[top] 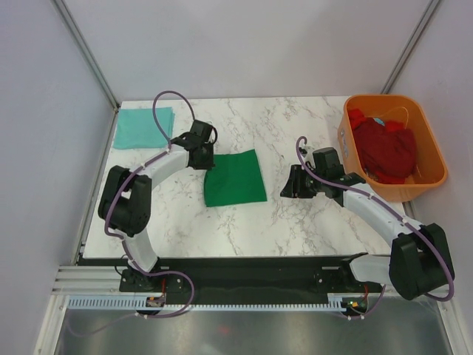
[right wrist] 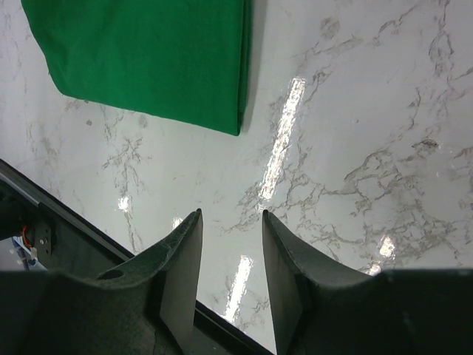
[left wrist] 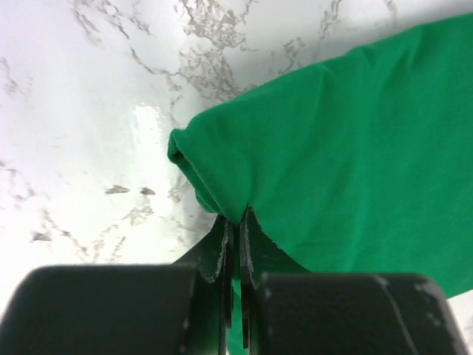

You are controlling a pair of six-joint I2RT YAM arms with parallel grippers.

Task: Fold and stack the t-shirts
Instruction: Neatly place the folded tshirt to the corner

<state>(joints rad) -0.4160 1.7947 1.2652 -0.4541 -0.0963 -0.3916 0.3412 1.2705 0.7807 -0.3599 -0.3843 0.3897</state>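
A folded dark green t-shirt lies mid-table. My left gripper is shut on its upper left corner; in the left wrist view the green t-shirt is pinched between the closed fingertips. A folded pale teal t-shirt lies at the far left corner. Dark red t-shirts are bunched in the orange tub. My right gripper is open and empty over bare marble to the right of the green shirt, which shows at the top left of the right wrist view.
The orange tub stands at the far right edge of the marble table. Grey walls enclose the table on three sides. A black rail runs along the near edge.
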